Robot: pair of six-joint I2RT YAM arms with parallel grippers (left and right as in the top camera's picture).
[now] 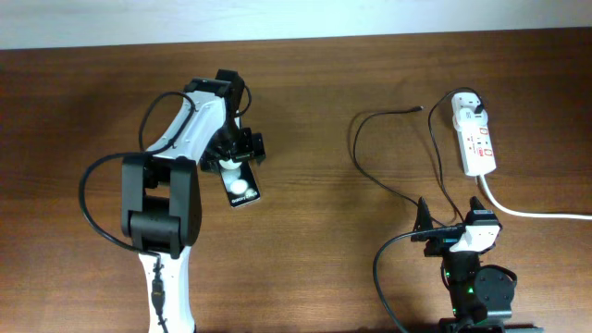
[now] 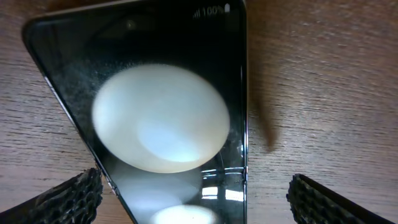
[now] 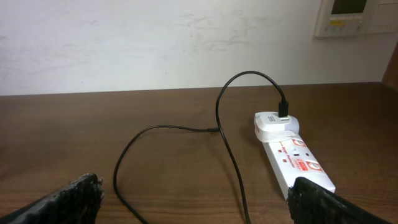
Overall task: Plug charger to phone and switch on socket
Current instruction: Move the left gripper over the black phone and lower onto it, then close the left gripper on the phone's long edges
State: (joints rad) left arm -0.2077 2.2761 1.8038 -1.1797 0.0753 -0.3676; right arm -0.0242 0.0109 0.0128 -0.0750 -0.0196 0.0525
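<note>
The black phone (image 1: pixel 242 188) with two white round spots lies flat on the table, and fills the left wrist view (image 2: pixel 149 118). My left gripper (image 1: pixel 238 151) hovers right over its far end, open, fingers on either side (image 2: pixel 193 199). The white socket strip (image 1: pixel 474 139) lies at the right. The charger's white adapter (image 1: pixel 467 106) is plugged into its far end (image 3: pixel 273 124). The thin black cable (image 1: pixel 370 176) loops left; its connector tip (image 1: pixel 421 108) lies loose. My right gripper (image 1: pixel 450 215) is open and empty, near the strip's near end (image 3: pixel 297 163).
The thick white cord (image 1: pixel 536 214) runs from the strip to the right edge. A white wall (image 3: pixel 155 43) stands behind the table's far edge, with a wall panel (image 3: pixel 354 15) at top right.
</note>
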